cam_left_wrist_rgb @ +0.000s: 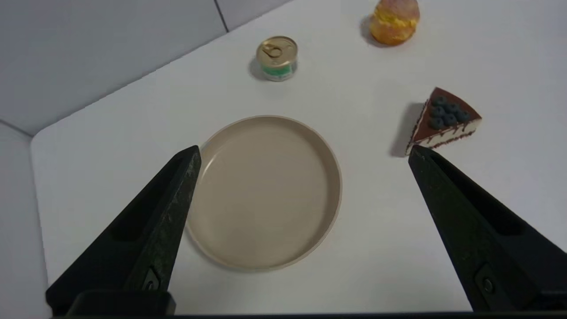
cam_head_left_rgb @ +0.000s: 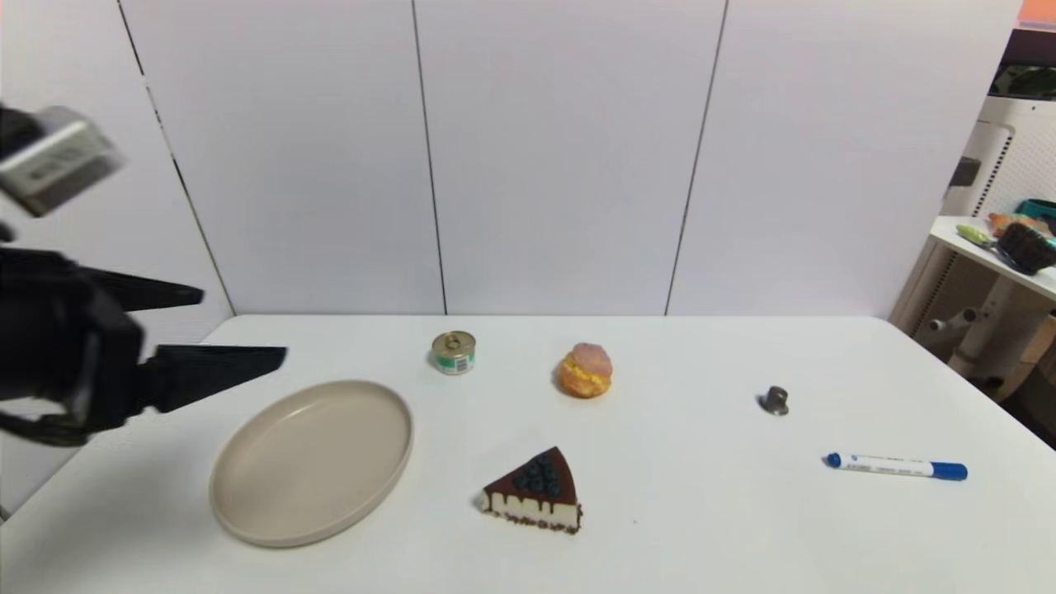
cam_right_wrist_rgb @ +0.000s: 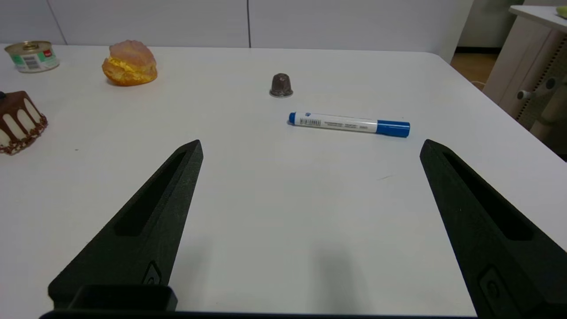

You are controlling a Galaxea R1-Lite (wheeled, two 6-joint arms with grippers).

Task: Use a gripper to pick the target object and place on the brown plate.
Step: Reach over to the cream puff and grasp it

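Here, one cream puff (cam_head_left_rgb: 586, 370), one brown plate (cam_head_left_rgb: 247, 503), two grippers

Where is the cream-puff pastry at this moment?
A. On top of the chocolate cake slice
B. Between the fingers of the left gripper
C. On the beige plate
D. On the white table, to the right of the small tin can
D. The cream-puff pastry sits on the white table, right of the tin can in the head view; the plate holds nothing and the left gripper is open with nothing between its fingers.
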